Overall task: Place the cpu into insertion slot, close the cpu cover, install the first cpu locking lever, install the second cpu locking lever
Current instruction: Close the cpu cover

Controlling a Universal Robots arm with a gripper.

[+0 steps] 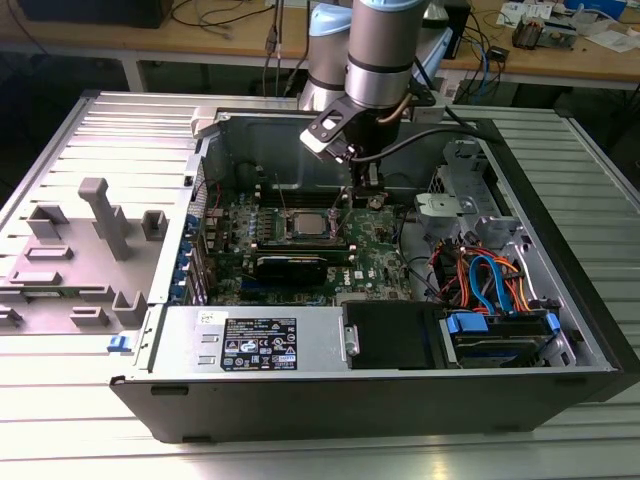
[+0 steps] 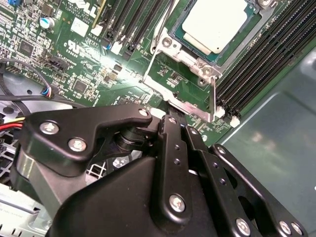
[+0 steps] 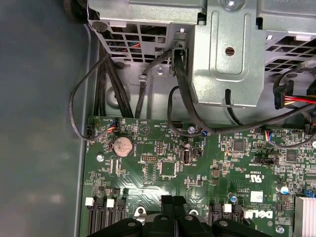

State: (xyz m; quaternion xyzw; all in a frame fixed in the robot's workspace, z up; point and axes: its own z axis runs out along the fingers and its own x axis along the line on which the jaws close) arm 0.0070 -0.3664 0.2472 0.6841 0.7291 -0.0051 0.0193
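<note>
Hovering fingers (image 2: pixel 171 129) beside cpu cover (image 2: pixel 213 96) edge

a ribbed grey metal table (image 1: pixel 100 440) in front; behind it a long wooden bench (image 1: pixel 150 45) strewn with cables (image 1: pixel 215 12).

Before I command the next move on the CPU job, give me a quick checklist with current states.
1. cpu lying flat in the insertion slot: ok.
2. cpu cover closed over the cpu: not ok, it is swung open beside the slot.
3. end effector close to the cover's free edge: ok.
4. end effector touching the cover: cannot tell.
</note>
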